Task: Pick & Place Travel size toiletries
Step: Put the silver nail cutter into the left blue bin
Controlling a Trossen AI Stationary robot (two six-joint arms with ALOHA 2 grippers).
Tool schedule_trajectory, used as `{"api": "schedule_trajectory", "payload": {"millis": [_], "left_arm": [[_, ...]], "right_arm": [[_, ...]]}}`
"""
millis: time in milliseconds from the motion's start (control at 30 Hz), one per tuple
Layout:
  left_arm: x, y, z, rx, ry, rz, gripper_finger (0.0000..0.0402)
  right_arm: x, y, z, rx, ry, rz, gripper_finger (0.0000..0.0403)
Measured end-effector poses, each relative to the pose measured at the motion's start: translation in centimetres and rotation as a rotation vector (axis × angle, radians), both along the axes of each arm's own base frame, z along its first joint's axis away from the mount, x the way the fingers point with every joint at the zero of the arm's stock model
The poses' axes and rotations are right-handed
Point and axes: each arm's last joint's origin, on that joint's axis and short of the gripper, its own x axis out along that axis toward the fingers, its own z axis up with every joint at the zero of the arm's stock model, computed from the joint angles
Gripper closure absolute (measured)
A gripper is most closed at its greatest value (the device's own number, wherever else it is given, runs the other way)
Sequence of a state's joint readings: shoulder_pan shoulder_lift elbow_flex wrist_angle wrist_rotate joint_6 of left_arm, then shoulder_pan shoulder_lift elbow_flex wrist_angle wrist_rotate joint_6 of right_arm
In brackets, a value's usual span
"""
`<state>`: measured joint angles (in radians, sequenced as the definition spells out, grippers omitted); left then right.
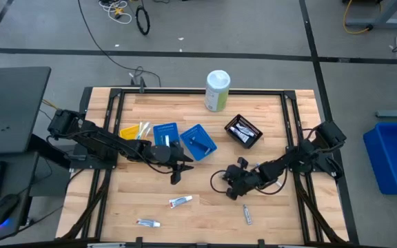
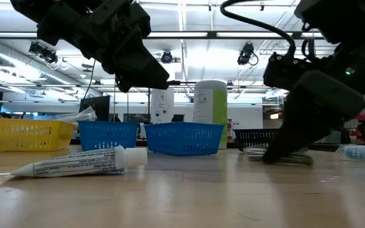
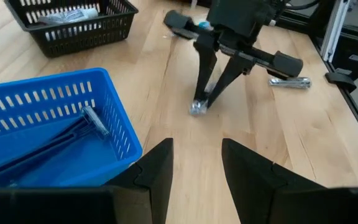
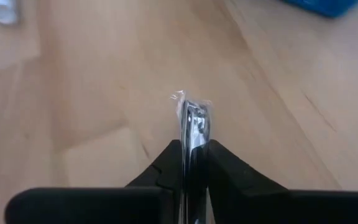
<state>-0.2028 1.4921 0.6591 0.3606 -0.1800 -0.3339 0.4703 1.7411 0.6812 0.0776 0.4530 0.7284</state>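
The left gripper (image 1: 178, 167) hangs with fingers apart, holding nothing, just beside the blue basket (image 1: 200, 140). The right gripper (image 1: 231, 189), near that basket, pinches a wrapped silver item (image 4: 193, 121) at the tabletop. Confirm a centred grip, then lift vertically.

overhead, table-level, two close wrist views
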Motion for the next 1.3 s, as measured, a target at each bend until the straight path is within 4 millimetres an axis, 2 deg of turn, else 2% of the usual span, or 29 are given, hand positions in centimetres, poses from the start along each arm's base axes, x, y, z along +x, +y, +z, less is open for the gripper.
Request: {"api": "schedule_trajectory", "payload": {"millis": [100, 267, 500, 700, 967, 1300], "left_arm": [[0.1, -0.1, 0.1, 0.036, -0.011, -0.044, 0.0255], [0.3, -0.3, 0.6, 0.101, -0.067, -0.156, 0.0255], [0.3, -0.3, 0.7, 0.229, -0.089, -0.211, 0.0247], [0.3, -0.3, 0.7, 0.308, -0.094, -0.245, 0.0217], [0.3, -0.1, 0.7, 0.378, -0.088, -0.214, 0.0189], [0.3, -0.2, 0.8, 0.395, -0.092, -0.231, 0.0187]], "right_arm": [[0.9, -0.2, 0.4, -0.003, -0.055, 0.077, 0.0343], [2.6, -1.6, 1.5, 0.025, -0.198, 0.052, 0.0336], [5.3, -4.4, 3.9, 0.233, -0.447, 0.189, 0.0333], [5.9, -6.6, 4.3, 0.297, -0.476, 0.222, 0.0333], [6.3, -7.3, 5.0, 0.325, -0.544, 0.252, 0.0332], [7.3, -7.2, 6.3, 0.278, -0.598, 0.287, 0.033]]}}
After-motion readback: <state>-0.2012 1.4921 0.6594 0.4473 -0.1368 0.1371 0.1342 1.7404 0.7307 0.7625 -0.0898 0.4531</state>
